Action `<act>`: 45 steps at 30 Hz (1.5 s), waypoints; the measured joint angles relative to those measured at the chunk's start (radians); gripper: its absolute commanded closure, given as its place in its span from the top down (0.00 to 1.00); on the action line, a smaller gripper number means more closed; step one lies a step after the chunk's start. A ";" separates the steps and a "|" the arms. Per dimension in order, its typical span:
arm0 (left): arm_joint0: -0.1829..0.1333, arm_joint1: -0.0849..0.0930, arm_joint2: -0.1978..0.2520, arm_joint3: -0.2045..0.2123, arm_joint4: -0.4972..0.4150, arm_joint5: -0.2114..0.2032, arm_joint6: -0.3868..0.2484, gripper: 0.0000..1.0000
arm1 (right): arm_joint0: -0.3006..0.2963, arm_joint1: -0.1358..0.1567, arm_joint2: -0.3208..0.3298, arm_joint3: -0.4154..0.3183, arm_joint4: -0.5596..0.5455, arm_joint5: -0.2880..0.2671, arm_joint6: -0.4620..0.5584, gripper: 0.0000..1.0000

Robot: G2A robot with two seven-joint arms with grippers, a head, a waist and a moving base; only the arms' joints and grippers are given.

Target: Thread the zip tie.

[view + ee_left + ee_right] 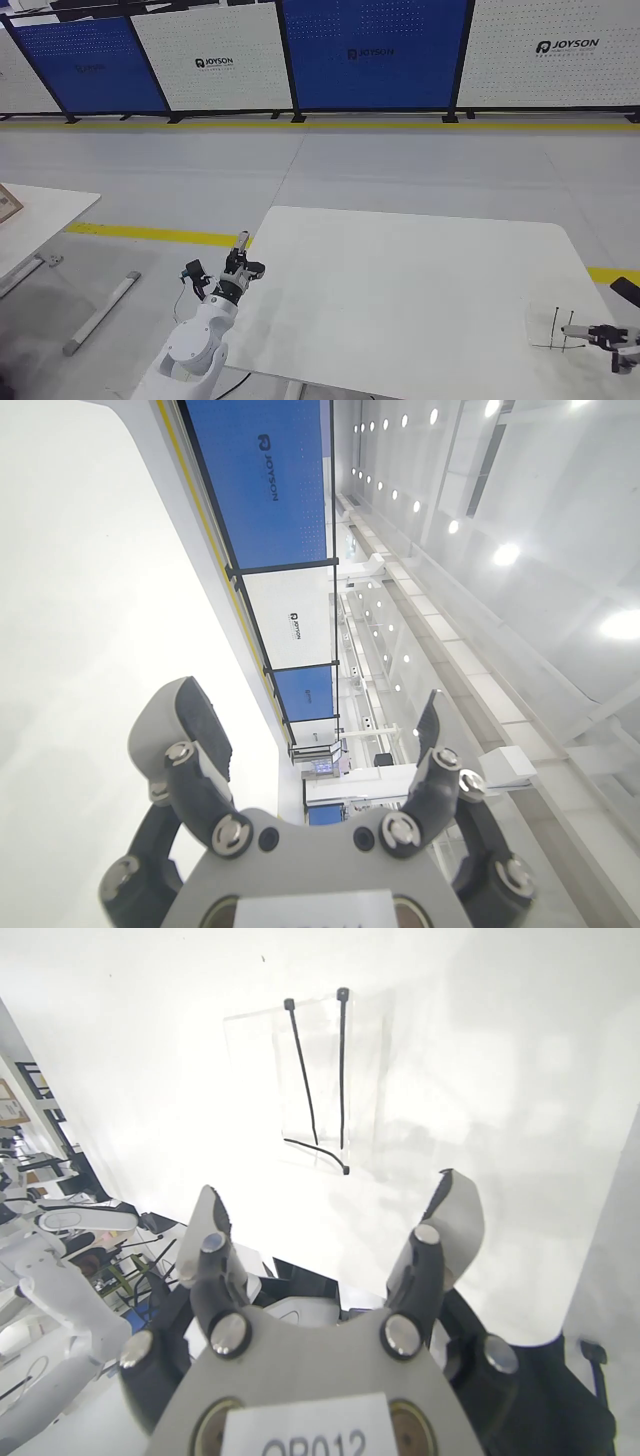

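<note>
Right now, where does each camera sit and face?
Top view: above the arms, looking down at the table; both arms show.
Left wrist view: on that wrist, facing partition panels beyond the open left end effector.
Right wrist view: on that wrist, facing zip ties beyond the open right end effector.
Shared: top and right wrist views both show zip ties.

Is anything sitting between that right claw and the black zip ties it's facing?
Nothing visible does. The open right gripper faces the zip ties across bare white table. They rest at a clear plastic stand; whether one of its see-through walls lies in front of them, I cannot tell.
</note>
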 measured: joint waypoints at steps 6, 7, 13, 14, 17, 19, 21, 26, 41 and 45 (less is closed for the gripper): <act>0.000 0.000 0.000 0.000 0.000 0.000 0.000 1.00 | 0.038 0.003 -0.045 0.019 -0.018 0.041 0.000 0.28; 0.000 0.000 0.000 0.000 0.000 0.000 0.000 1.00 | 0.043 0.004 -0.051 0.021 -0.026 0.050 0.000 0.28; 0.000 0.000 0.000 0.000 0.000 0.000 0.000 1.00 | 0.062 0.005 -0.079 0.017 -0.042 0.080 0.000 0.25; 0.000 0.000 0.000 0.000 0.000 0.000 0.000 1.00 | 0.066 0.005 -0.085 0.019 -0.043 0.082 0.000 0.24; 0.000 0.000 0.000 0.000 0.000 0.000 0.000 1.00 | 0.078 0.004 -0.105 0.025 -0.050 0.093 0.000 0.23; 0.000 0.000 0.000 0.000 0.000 0.000 0.000 1.00 | 0.088 0.003 -0.118 0.031 -0.053 0.098 0.000 0.20; 0.000 0.000 0.000 0.000 0.000 0.000 0.000 1.00 | 0.099 0.001 -0.133 0.040 -0.055 0.100 0.000 0.18; 0.000 0.000 0.000 0.000 0.000 0.000 0.000 1.00 | 0.127 -0.001 -0.165 0.060 -0.057 0.102 0.000 0.22; 0.000 0.000 0.000 0.000 0.000 0.000 0.000 1.00 | 0.185 -0.002 -0.235 0.100 -0.054 0.104 0.000 0.03; 0.000 0.000 0.000 0.000 0.000 0.000 0.000 1.00 | 0.199 -0.002 -0.252 0.106 -0.057 0.108 0.000 0.00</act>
